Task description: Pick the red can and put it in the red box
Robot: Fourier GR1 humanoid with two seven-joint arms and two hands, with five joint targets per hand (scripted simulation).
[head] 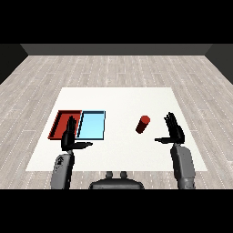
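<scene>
A small red can [143, 124] stands on the white table, right of centre. The red tray [59, 123] lies at the table's left side, with nothing in it. My right hand [174, 131] hovers just right of the can, fingers straight and thumb stretched toward it, a small gap between them. My left hand [69, 137] is raised over the near edge of the red tray, fingers straight, thumb pointing right, holding nothing.
A light blue tray [92, 125] lies directly right of the red tray, between it and the can. The white table [118, 100] spreads out behind the trays and the can, on a wooden floor.
</scene>
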